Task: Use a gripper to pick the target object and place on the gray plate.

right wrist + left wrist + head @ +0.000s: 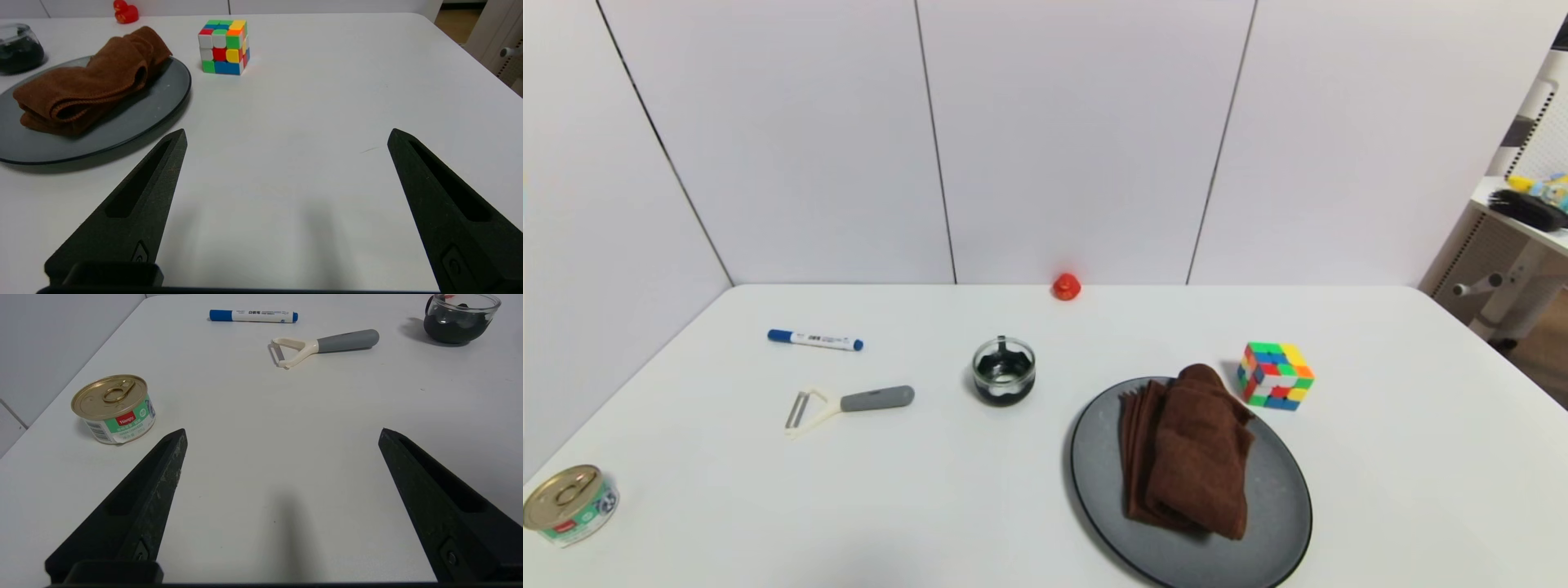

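Note:
The dark brown folded towel (1188, 453) lies on the gray plate (1278, 523) at the front right of the white table. It also shows in the right wrist view (86, 85), resting on the plate (135, 118). My right gripper (286, 136) is open and empty, low over bare table to the right of the plate. My left gripper (282, 435) is open and empty over bare table near the front left. Neither gripper shows in the head view.
A multicoloured cube (1276, 376) stands just behind the plate's right side. A glass bowl (1003, 371) with black inside, a peeler (849, 404), a blue marker (815, 340), a tin can (569, 505) and a small red toy (1066, 287) lie about.

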`<state>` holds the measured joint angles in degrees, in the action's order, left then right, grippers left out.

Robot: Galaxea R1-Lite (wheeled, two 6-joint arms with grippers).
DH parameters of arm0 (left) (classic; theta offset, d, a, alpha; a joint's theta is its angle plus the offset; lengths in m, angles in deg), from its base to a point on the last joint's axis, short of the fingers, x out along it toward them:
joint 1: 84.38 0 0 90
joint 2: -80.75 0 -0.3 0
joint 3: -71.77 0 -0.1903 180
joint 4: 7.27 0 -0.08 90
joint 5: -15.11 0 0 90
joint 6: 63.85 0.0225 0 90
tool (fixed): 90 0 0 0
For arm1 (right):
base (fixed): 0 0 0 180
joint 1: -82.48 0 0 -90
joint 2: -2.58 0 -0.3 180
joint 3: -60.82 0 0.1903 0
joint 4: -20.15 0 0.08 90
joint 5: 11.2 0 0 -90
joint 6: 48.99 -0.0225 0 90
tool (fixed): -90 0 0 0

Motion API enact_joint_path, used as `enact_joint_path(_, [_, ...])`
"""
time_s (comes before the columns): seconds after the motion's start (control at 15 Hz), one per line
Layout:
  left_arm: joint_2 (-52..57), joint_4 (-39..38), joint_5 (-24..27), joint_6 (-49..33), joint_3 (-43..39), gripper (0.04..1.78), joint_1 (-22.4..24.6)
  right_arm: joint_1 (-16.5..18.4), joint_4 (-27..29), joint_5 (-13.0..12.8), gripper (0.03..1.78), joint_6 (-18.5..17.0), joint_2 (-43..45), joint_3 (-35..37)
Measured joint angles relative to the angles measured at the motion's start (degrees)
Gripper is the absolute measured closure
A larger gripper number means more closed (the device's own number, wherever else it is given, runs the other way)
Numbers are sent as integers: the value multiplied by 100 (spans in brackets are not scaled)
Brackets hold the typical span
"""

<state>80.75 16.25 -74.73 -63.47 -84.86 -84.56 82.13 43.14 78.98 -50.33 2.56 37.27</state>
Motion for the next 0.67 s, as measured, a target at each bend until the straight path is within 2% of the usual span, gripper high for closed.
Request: enact_joint_path(0.67, [0,0,2,2,0,13,0,2,2,-26,12,-9,13,16])
